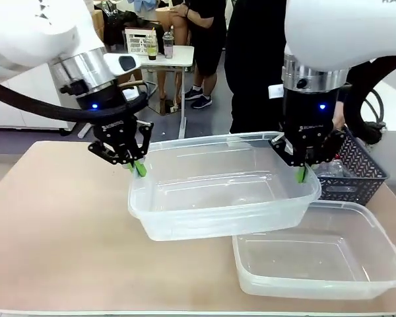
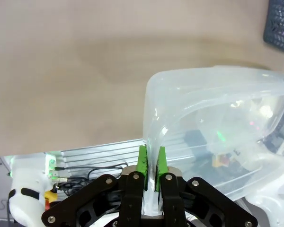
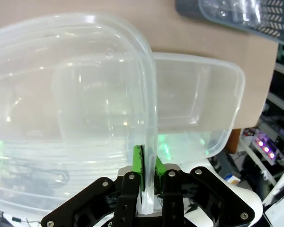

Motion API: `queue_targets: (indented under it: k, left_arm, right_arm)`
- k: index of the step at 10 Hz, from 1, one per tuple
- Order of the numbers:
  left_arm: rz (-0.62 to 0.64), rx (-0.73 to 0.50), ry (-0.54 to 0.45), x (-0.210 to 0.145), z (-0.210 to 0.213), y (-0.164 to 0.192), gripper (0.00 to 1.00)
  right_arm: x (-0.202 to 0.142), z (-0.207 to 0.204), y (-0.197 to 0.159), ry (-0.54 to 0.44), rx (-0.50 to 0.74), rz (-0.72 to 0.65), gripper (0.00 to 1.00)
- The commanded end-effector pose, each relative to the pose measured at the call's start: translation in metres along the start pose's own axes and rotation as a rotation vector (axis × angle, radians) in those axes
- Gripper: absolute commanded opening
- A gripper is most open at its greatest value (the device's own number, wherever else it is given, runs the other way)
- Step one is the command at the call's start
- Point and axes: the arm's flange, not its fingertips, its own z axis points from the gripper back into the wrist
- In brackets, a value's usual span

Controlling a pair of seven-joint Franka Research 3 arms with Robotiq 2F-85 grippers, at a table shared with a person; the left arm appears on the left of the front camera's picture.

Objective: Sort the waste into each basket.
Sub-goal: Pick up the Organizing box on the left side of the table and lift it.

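Above the middle of the table (image 1: 53,224), the left gripper (image 1: 137,165) and right gripper (image 1: 302,173) each pinch an opposite rim of one clear tub (image 1: 185,224). They hold it raised, probably to carry it away from the second tub (image 1: 383,281) at near right. The waste is hard to make out: clear bottles seem to lie in the dark basket (image 1: 364,173) at far right.

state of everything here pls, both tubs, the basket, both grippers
left gripper: shut on the lifted tub's left rim
right gripper: shut on the lifted tub's right rim
lifted tub: empty, held off the table between both grippers
second tub: empty, flat on the table, partly under the lifted tub
dark grey basket: upright on the table, clear plastic waste inside
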Motion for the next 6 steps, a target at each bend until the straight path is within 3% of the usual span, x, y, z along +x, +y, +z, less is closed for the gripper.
queue_targets:
  k: [1,2,6]
  left_arm:
    - [0.093,-0.002,-0.032,0.023,0.016,-0.011,0.09]
    - [0.0,0.0,0.0,0.0,0.0,0.0,0.09]
    - [0.0,0.0,0.0,0.0,0.0,0.0,0.09]
  right_arm:
    - [0.002,0.002,0.001,0.007,-0.012,0.012,0.05]
    - [0.002,0.002,0.001,0.007,-0.012,0.012,0.05]
    - [0.002,0.002,0.001,0.007,-0.012,0.012,0.05]
